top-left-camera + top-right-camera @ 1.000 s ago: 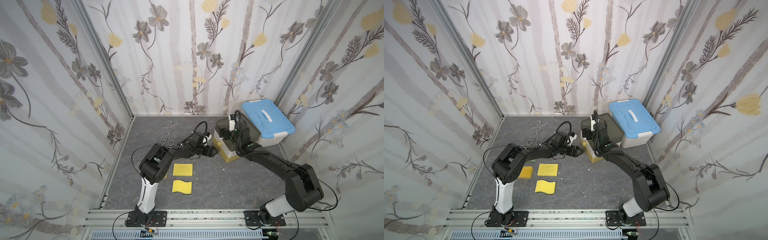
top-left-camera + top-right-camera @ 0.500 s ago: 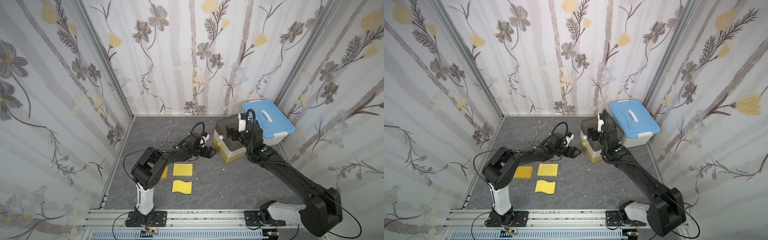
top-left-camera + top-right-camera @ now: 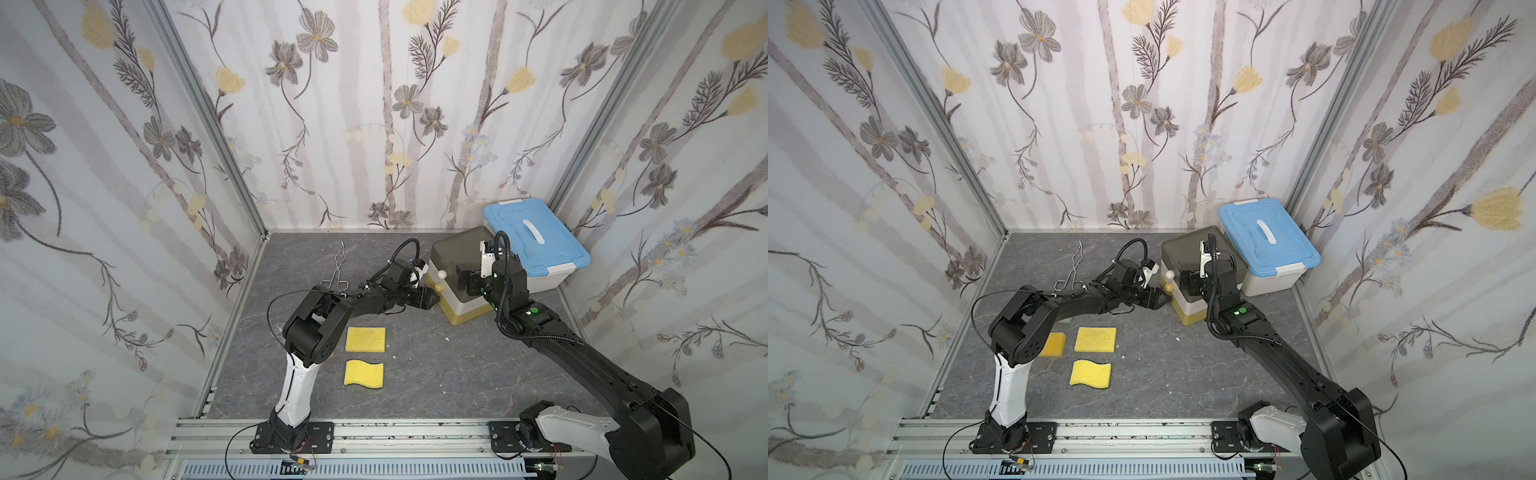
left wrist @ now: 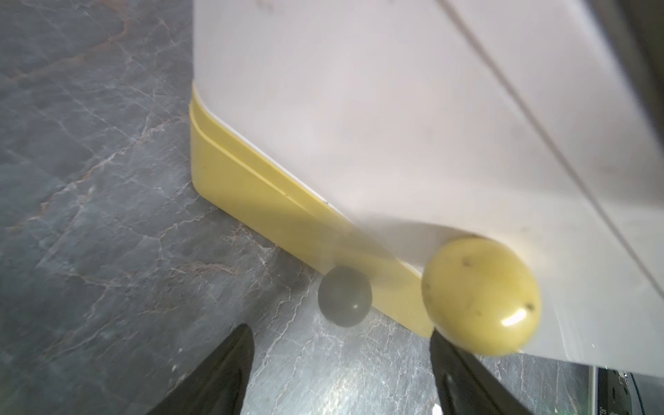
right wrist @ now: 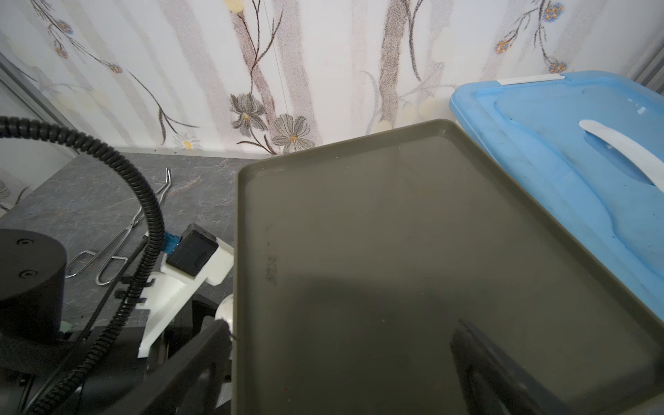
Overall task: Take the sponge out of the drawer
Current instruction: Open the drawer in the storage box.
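Observation:
The drawer unit [image 3: 455, 251] is a small white cabinet with an olive top and a yellow base, at the back right of the table. All three of its drawers are shut, so the sponge inside is hidden. My left gripper [image 3: 430, 297] is open, low at the cabinet's front. In the left wrist view the gripper [image 4: 339, 334] has bare table between its fingers. The middle drawer's yellow knob [image 4: 481, 298] sits just off one fingertip [image 4: 440, 341]. My right gripper [image 5: 341, 359] hangs open over the olive top [image 5: 395, 251], holding nothing.
Three yellow sponges lie on the table: a square one [image 3: 365, 339], a wavy one [image 3: 364, 374] and a darker one [image 3: 1052, 344] beside the left arm. Metal tongs [image 3: 337, 270] lie at the back. A blue-lidded box [image 3: 536, 241] stands against the cabinet.
The left gripper has crept closer to the cabinet's front, near the yellow knob. The right arm has changed posture and its gripper has shifted slightly right over the olive top.

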You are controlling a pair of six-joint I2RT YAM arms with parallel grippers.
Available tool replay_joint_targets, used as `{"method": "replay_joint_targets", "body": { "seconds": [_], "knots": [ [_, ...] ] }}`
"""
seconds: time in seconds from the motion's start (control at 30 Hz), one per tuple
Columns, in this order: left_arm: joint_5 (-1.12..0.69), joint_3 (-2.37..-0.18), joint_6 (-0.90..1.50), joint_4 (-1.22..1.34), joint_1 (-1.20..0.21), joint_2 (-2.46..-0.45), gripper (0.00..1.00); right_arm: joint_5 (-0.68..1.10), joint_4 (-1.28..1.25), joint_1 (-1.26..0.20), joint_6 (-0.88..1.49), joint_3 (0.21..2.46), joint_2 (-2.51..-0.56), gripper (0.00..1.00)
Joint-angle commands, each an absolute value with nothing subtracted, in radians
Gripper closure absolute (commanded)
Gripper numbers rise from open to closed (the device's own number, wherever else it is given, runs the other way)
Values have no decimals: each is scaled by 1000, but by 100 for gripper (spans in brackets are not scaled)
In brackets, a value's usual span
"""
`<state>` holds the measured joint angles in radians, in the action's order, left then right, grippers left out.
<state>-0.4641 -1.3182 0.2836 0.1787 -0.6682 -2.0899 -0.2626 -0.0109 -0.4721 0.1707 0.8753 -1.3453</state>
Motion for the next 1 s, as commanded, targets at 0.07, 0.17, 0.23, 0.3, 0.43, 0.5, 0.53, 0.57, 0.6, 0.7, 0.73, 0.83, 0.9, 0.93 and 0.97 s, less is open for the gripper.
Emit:
{"method": "replay_joint_targets", "body": {
  "seconds": [0.07,0.17,0.23,0.3,0.43,0.5,0.53,0.57,0.6,0.7,0.73,0.83,0.9,0.93,0.97],
  "knots": [
    [-502,-1327,241,152,-671,-2111,24,-250,-26,-473,175,882,-1385,3],
    [-502,-1334,229,145,-670,-2123,25,-239,-33,-472,175,892,-1416,4],
    [-505,-1344,227,145,-671,-2132,26,-233,-36,-473,175,898,-1434,4],
    [-505,-1359,226,146,-671,-2144,27,-231,-38,-472,176,902,-1446,5],
    [-504,-1375,224,161,-670,-2163,34,-232,-31,-474,175,905,-1454,4],
    [-515,-1390,225,164,-671,-2177,37,-234,-25,-473,173,905,-1454,5],
    [-522,-1396,228,168,-670,-2184,38,-238,-23,-474,173,905,-1454,5],
    [-525,-1402,231,173,-670,-2191,39,-240,-22,-473,172,905,-1454,5],
    [-529,-1400,235,187,-670,-2195,40,-241,-20,-472,172,905,-1454,5],
    [-535,-1391,251,231,-670,-2198,42,-243,-19,-473,172,909,-1459,5],
    [-535,-1388,256,244,-671,-2199,44,-244,-17,-473,172,911,-1463,5],
    [-534,-1383,270,269,-671,-2203,46,-244,-11,-473,172,920,-1479,5],
    [-534,-1383,275,276,-672,-2206,50,-243,-12,-473,176,923,-1486,5],
    [-534,-1382,277,280,-671,-2205,52,-242,-11,-473,178,925,-1488,6],
    [-534,-1383,279,284,-670,-2206,54,-239,-14,-473,179,924,-1489,6]
  ]
}}
